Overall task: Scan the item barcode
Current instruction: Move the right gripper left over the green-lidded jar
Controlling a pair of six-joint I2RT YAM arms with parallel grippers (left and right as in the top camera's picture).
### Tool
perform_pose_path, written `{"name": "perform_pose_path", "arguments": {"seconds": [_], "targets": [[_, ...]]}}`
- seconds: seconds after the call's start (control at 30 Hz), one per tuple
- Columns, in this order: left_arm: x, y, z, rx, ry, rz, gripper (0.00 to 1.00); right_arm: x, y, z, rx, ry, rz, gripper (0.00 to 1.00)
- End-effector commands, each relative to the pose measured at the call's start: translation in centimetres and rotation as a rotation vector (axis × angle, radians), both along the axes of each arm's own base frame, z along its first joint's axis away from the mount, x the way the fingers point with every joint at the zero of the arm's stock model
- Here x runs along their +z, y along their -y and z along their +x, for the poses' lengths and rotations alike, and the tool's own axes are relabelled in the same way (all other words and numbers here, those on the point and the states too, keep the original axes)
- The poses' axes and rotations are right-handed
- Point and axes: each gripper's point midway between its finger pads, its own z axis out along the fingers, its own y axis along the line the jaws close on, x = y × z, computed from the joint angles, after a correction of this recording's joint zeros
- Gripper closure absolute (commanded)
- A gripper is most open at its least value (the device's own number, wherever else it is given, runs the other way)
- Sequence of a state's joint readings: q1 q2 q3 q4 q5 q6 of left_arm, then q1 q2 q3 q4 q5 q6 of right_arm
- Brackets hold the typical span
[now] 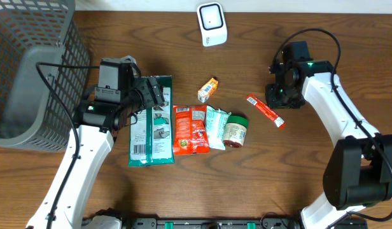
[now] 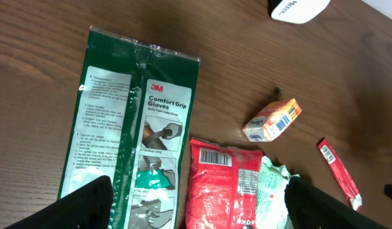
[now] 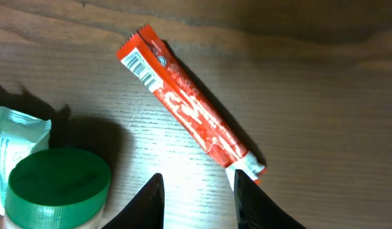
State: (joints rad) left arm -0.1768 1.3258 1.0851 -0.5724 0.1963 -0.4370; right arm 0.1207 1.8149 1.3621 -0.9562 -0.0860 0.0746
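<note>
A white barcode scanner (image 1: 212, 24) stands at the table's far edge. Several items lie in the middle. A red stick pack (image 3: 189, 105) lies flat with its barcode end up-left. My right gripper (image 3: 197, 181) hovers over the pack's lower end, open with only bare table between its fingers. That end lies beside the right finger (image 3: 247, 197). My left gripper (image 2: 196, 203) is open wide above a green gloves package (image 2: 132, 127) and a red snack bag (image 2: 221, 184), holding nothing. In the overhead view the stick pack (image 1: 266, 110) lies just below the right gripper (image 1: 274, 95).
A green-lidded jar (image 3: 59, 184) sits left of the right gripper, next to a white-green pouch (image 1: 216, 127). A small orange box (image 1: 209, 89) lies toward the scanner. A grey wire basket (image 1: 30, 76) fills the far left corner.
</note>
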Motion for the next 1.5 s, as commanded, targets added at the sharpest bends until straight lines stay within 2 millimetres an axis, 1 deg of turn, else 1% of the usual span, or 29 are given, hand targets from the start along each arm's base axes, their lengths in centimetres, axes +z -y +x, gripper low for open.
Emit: {"name": "perform_pose_path", "arguments": {"seconds": [0.0, 0.1, 0.17, 0.23, 0.27, 0.3, 0.37, 0.43, 0.47, 0.57, 0.63, 0.73, 0.8, 0.83, 1.07, 1.13, 1.2, 1.27, 1.47], "targets": [[0.3, -0.1, 0.2, -0.008, 0.011, 0.011, 0.14, -0.4, -1.2, -0.7, -0.056, -0.039, 0.082, 0.66], [0.2, -0.1, 0.2, -0.008, 0.01, 0.011, 0.14, -0.4, -2.7, -1.5, -0.04, -0.075, 0.162, 0.54], [0.3, -0.1, 0.2, -0.008, 0.011, 0.011, 0.14, -0.1, -4.3, -2.1, -0.023, -0.1, 0.24, 0.41], [0.3, -0.1, 0.2, -0.008, 0.011, 0.011, 0.14, 0.1, -5.2, -2.4, -0.013, -0.115, 0.278, 0.33], [0.3, -0.1, 0.2, -0.008, 0.011, 0.011, 0.14, 0.3, -5.9, -2.6, -0.013, -0.124, 0.3, 0.2], [0.3, -0.1, 0.2, -0.008, 0.011, 0.011, 0.14, 0.3, -6.1, -2.7, -0.032, -0.131, 0.301, 0.16], [0.3, -0.1, 0.2, -0.008, 0.011, 0.011, 0.14, 0.1, -6.1, -2.8, -0.143, -0.157, 0.289, 0.01], [0.2, -0.1, 0.2, -0.008, 0.01, 0.011, 0.14, -0.1, -6.2, -2.8, -0.242, -0.174, 0.263, 0.01], [0.3, -0.1, 0.2, -0.008, 0.011, 0.011, 0.14, -0.1, -6.3, -2.9, -0.265, -0.174, 0.25, 0.01], [0.3, -0.1, 0.2, -0.008, 0.011, 0.011, 0.14, -0.2, -7.3, -2.6, -0.299, -0.154, 0.229, 0.01], [0.2, -0.1, 0.2, -0.008, 0.01, 0.011, 0.14, -0.2, -7.9, -2.8, -0.328, -0.167, 0.234, 0.01], [0.3, -0.1, 0.2, -0.008, 0.011, 0.011, 0.14, -0.2, -8.7, -3.1, -0.319, -0.176, 0.244, 0.02], [0.3, -0.1, 0.2, -0.008, 0.011, 0.011, 0.14, -0.2, -9.1, -3.6, -0.306, -0.187, 0.237, 0.17], [0.3, -0.1, 0.2, -0.008, 0.011, 0.011, 0.14, -0.2, -9.2, -3.7, -0.301, -0.188, 0.236, 0.18], [0.3, -0.1, 0.2, -0.008, 0.011, 0.011, 0.14, -0.7, -9.4, -3.9, -0.351, -0.162, 0.153, 0.16], [0.3, -0.1, 0.2, -0.008, 0.011, 0.011, 0.14, -0.7, -9.7, -4.1, -0.34, -0.158, 0.144, 0.16], [0.3, -0.1, 0.2, -0.008, 0.011, 0.011, 0.14, -0.8, -10.1, -4.4, -0.327, -0.162, 0.139, 0.11], [0.3, -0.1, 0.2, -0.008, 0.011, 0.011, 0.14, -1.0, -10.3, -5.1, -0.331, -0.177, 0.12, 0.05], [0.2, -0.1, 0.2, -0.008, 0.01, 0.011, 0.14, -1.6, -10.0, -6.1, -0.353, -0.213, 0.101, 0.08]]}}
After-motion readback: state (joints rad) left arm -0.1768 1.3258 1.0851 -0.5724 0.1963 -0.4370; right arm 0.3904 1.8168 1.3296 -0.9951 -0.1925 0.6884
